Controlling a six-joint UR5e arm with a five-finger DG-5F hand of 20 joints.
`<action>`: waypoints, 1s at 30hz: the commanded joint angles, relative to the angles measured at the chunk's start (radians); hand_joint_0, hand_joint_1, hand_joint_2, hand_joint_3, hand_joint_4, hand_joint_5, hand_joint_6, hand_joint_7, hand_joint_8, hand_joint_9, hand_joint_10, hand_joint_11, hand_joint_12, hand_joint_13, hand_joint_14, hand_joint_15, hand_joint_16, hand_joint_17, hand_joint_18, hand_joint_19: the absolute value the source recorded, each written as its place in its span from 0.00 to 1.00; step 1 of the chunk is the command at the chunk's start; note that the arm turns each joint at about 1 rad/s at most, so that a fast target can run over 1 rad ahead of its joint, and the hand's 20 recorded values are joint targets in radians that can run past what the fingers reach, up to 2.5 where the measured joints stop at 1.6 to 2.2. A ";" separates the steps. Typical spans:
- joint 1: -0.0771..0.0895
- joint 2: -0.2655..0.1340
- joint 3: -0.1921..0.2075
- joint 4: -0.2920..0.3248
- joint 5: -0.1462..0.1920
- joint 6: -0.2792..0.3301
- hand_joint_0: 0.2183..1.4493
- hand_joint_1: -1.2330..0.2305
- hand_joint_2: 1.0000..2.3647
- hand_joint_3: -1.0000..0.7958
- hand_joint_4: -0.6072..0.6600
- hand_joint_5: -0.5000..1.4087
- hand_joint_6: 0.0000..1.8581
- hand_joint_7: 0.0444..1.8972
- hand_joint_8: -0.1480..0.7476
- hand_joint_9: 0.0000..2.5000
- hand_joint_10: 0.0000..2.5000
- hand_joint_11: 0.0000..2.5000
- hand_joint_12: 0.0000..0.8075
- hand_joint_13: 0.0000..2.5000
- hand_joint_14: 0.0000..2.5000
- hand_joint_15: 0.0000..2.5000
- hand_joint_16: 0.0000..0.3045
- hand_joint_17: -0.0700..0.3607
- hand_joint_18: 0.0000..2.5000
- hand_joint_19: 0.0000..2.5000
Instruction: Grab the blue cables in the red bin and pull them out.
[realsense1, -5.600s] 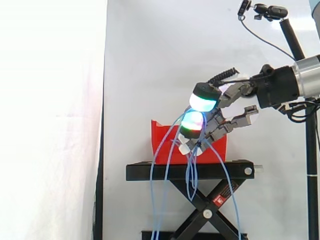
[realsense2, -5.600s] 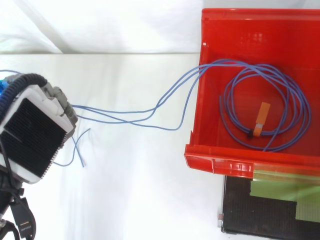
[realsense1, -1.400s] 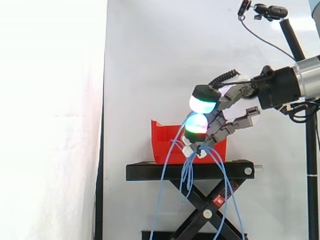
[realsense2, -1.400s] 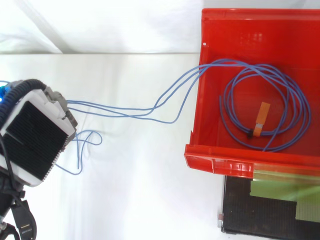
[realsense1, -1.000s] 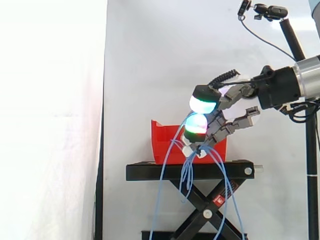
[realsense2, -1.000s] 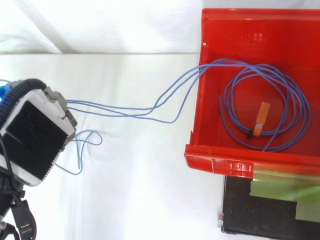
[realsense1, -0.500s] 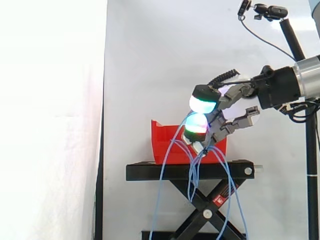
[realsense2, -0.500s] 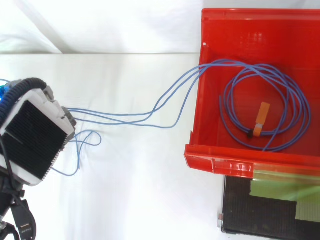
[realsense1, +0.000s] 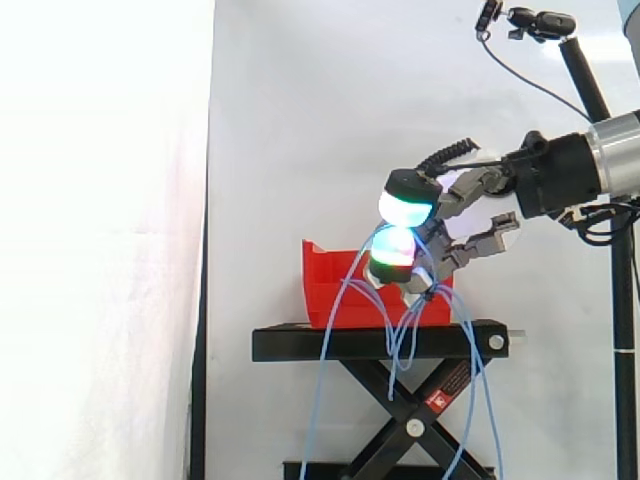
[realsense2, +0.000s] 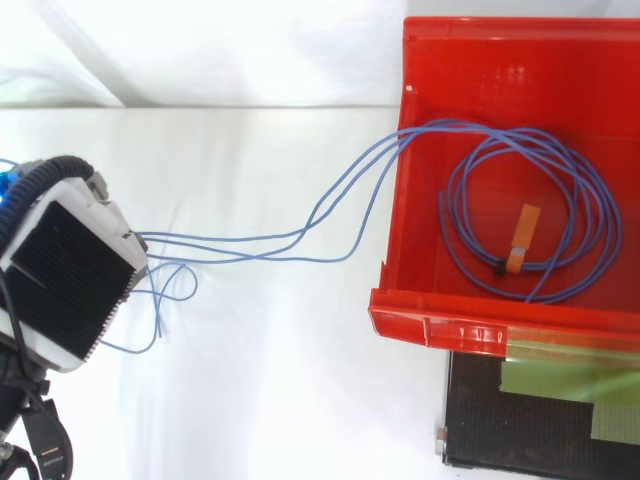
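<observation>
The red bin (realsense2: 392, 292) stands on a black stand (realsense1: 300, 342). Inside it lies a coil of blue cable (realsense2: 600, 215) bound with an orange tag (realsense2: 522, 238). Several blue cable strands (realsense2: 300, 233) run out over the bin's left wall to my hand (realsense2: 70, 285). From the side, my hand (realsense1: 470, 210) hovers in front of the bin (realsense1: 325, 290), just above its rim. Its lower fingers are curled round the strands, and the green-glowing fingertips (realsense1: 408, 207) point left. Below the hand, loops of cable (realsense1: 327, 330) hang down past the stand.
The black stand is a scissor lift (realsense1: 415, 425) with crossed legs. A camera on a pole (realsense1: 540, 22) stands at the upper right. A white curtain hangs behind, and white cloth (realsense2: 250, 380) covers the ground left of the bin. A black plate with green tape (realsense2: 540, 410) lies under the bin's front.
My lower fingers have curled in and drawn the pinched strands slightly to the right. The hanging loops shifted right. From above, the strands near my hand slid a little lower.
</observation>
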 joint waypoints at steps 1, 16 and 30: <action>0.000 0.000 0.000 0.000 0.000 -0.003 0.59 0.13 0.00 0.05 0.62 0.68 0.34 0.27 0.46 0.39 0.01 0.37 0.44 0.46 0.01 0.50 0.14 0.39 0.28 0.33; 0.000 0.000 0.001 0.003 -0.003 -0.041 0.60 0.13 0.00 0.04 0.62 0.68 0.35 0.27 0.45 0.39 0.01 0.38 0.41 0.53 0.00 0.63 0.14 0.38 0.35 0.42; 0.000 0.000 0.000 0.003 -0.002 -0.041 0.61 0.13 0.00 0.04 0.62 0.68 0.35 0.26 0.45 0.41 0.01 0.40 0.39 0.50 0.26 0.58 0.13 0.38 0.39 0.48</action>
